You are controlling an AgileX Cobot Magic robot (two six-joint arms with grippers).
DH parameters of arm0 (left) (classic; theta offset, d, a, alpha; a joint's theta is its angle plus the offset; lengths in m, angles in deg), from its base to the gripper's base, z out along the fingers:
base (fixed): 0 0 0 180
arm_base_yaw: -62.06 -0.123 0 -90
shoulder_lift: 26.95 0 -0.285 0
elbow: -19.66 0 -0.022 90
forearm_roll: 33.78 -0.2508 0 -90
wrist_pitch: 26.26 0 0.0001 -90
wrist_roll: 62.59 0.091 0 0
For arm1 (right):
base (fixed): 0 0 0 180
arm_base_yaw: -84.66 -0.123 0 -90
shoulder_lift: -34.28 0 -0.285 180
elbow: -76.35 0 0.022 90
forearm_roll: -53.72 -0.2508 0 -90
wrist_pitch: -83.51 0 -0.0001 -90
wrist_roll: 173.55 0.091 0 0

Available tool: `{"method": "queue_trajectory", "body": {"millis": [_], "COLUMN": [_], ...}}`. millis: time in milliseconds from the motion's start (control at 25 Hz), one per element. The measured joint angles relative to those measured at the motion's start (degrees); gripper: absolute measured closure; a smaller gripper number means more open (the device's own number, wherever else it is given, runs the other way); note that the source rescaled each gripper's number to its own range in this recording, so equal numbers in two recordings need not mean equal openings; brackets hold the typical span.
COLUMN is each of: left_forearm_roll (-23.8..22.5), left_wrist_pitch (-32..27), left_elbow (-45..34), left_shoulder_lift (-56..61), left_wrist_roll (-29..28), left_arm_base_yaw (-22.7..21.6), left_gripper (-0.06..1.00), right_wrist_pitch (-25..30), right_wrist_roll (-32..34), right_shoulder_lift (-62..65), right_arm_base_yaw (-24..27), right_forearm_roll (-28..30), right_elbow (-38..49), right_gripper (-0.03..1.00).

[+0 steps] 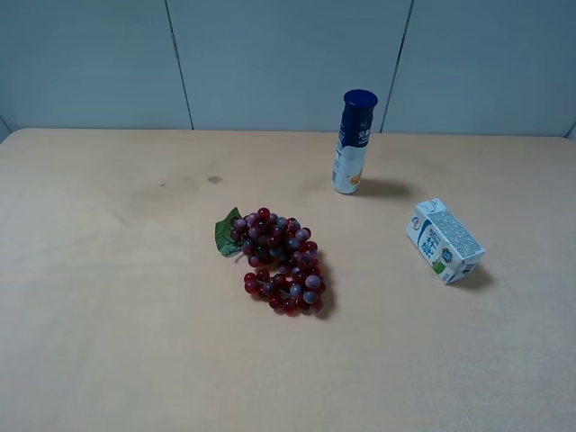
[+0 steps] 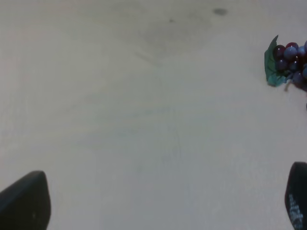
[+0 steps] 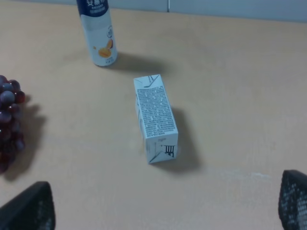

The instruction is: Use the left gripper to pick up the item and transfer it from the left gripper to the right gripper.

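Two grippers hang above the table [image 1: 108,342], both with jaws spread wide and holding nothing. Only the left gripper [image 2: 158,203] fingertips show in its wrist view, over bare wood, with the grape bunch [image 1: 281,261] off to one side. The right gripper [image 3: 165,206] looks down at the item [image 1: 444,240], which lies on its side near the table's right edge. A blue-capped tube [image 1: 354,141] stands upright toward the far edge.
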Motion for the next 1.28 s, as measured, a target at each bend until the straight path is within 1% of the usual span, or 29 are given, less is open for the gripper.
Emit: {"method": "queue_trajectory", "body": {"millis": [160,320,400,880,960,1080,1280], "left_forearm_roll": [0.0,0.0,0.0,0.0,0.0,0.0,0.0], "left_wrist_pitch": [0.0,0.0,0.0,0.0,0.0,0.0,0.0], "left_elbow": [0.0,0.0,0.0,0.0,0.0,0.0,0.0], "left_shoulder_lift": [0.0,0.0,0.0,0.0,0.0,0.0,0.0], "left_wrist_roll": [0.0,0.0,0.0,0.0,0.0,0.0,0.0], "left_arm_base_yaw": [0.0,0.0,0.0,-0.1,-1.6,-5.3,-5.9], "left_gripper": [-0.01,-0.01,-0.01,-0.01,-0.01,-0.01,-0.01], "right_wrist_pitch": [0.0,0.0,0.0,0.0,0.0,0.0,0.0], "right_wrist_roll": [0.0,0.0,0.0,0.0,0.0,0.0,0.0], "right_shoulder_lift": [0.0,0.0,0.0,0.0,0.0,0.0,0.0], "right_arm_base_yaw": [5.8,13.5,16.0,16.2,16.2,16.2,16.2], "right_forearm_roll": [0.0,0.0,0.0,-0.2,-0.2,-0.2,-0.2], "right_elbow": [0.0,0.0,0.0,0.0,0.0,0.0,0.0], "right_gripper": [-0.03,-0.03,-0.03,-0.03,-0.03,-0.03,-0.03]}}
